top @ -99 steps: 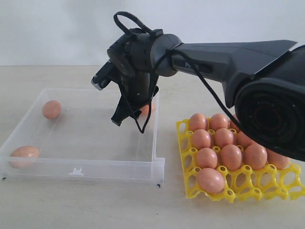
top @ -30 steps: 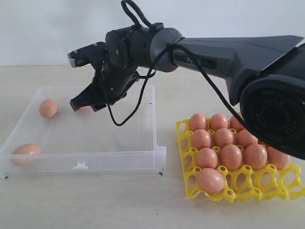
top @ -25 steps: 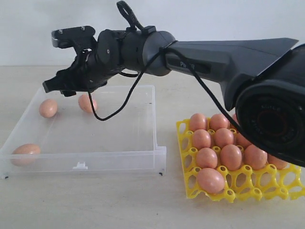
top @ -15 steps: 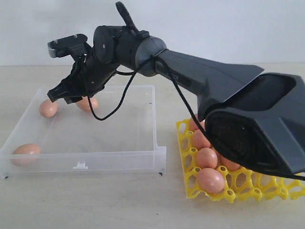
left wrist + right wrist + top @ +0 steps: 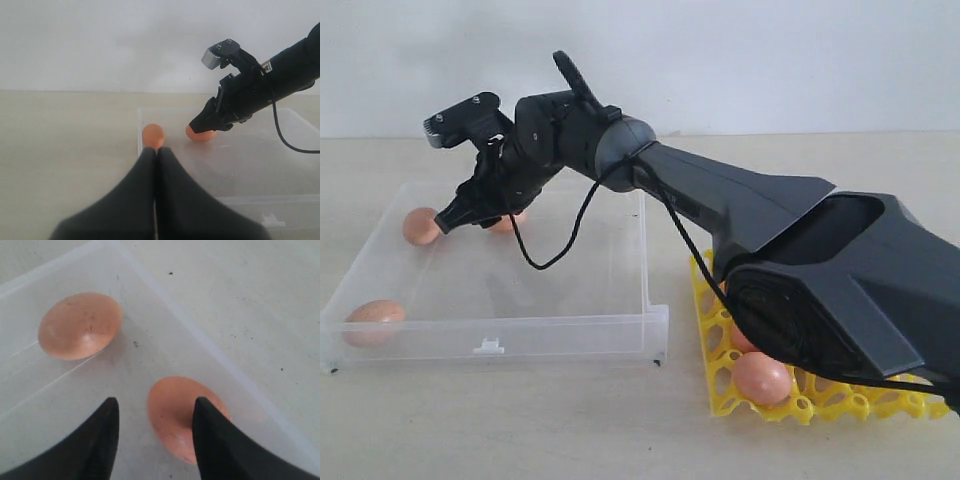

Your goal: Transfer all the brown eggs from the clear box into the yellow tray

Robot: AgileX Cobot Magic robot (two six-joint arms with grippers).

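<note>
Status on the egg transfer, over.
Right end effector open, over a brown egg in the clear box; left end effector shut. Three eggs left there. Nothing blocking.

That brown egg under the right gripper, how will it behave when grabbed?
Probably rolls if nudged: the egg is smooth, oval, loose on the floor of the clear box. Likely fragile and slippery, so the open right gripper should close gently.

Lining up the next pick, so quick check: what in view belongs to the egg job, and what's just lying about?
Job:
- three brown eggs in the clear box
- yellow tray, one placed egg showing below the arm
- right gripper, open at one egg

Not the job:
- left gripper, shut, holding nothing
- table
No loose clutter seen.
</note>
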